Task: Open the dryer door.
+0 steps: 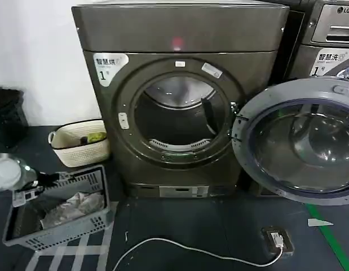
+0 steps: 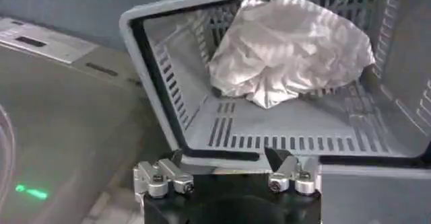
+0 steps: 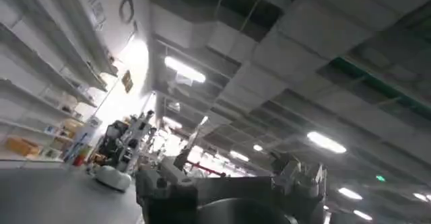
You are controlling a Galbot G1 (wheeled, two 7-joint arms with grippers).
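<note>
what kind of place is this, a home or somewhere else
Probably a laundry test area inside a warehouse-like hall: a dark grey front-loading dryer with its chrome-ringed round door swung open, a grey slotted plastic laundry basket, and shelving under an industrial ceiling.

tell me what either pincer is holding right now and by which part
Nothing: the left pincer hangs open over the grey basket, and the right pincer is open too.

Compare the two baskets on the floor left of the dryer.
The cream woven round basket sits beside the dryer's left side; the grey slotted plastic rectangular basket lies nearer the robot, with the left gripper at its rim. The cream basket holds something green; the grey basket holds crumpled pale cloth. The grey basket looks larger. Both are open-topped and rest on the dark floor.
</note>
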